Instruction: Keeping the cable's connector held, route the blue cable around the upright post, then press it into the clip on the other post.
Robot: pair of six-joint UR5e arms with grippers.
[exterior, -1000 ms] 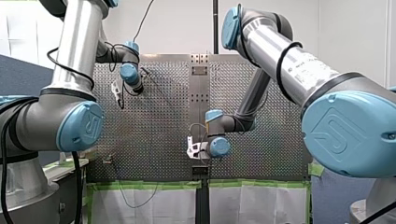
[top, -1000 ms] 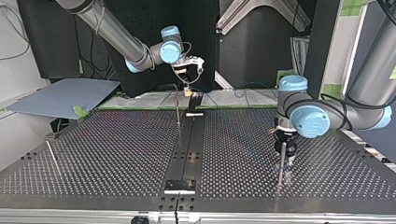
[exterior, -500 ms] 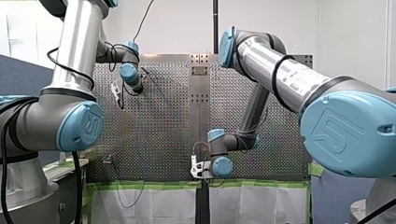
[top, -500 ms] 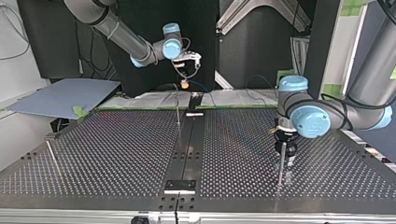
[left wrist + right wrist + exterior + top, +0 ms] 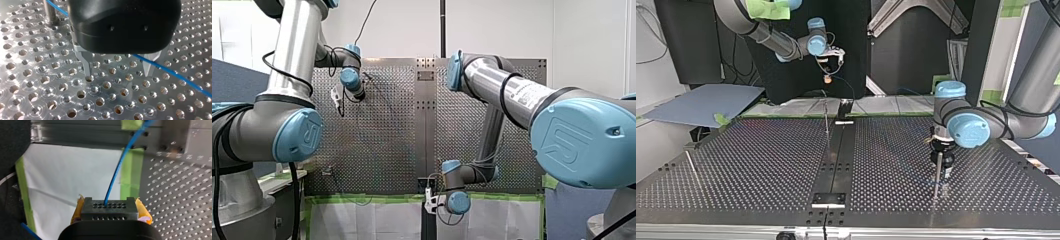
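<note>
Perforated metal table [image 5: 761,165] is left open at the top view's left and right, broken by a thin upright metal post [image 5: 826,122] at centre and a thin rod [image 5: 692,167] near left. A slack blue cable [image 5: 170,72], clamped by its black connector [image 5: 109,207] in my right gripper [image 5: 110,211], is strung low past a steel post [image 5: 50,12] under my left gripper [image 5: 117,75].

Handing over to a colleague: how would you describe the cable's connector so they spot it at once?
Find the perforated table in the top view; beyond its far edge my right gripper hangs in the air. Between its yellow pads sits the connector: a dark block with rows of small holes, the only piece with the blue cable running out of it.
</note>
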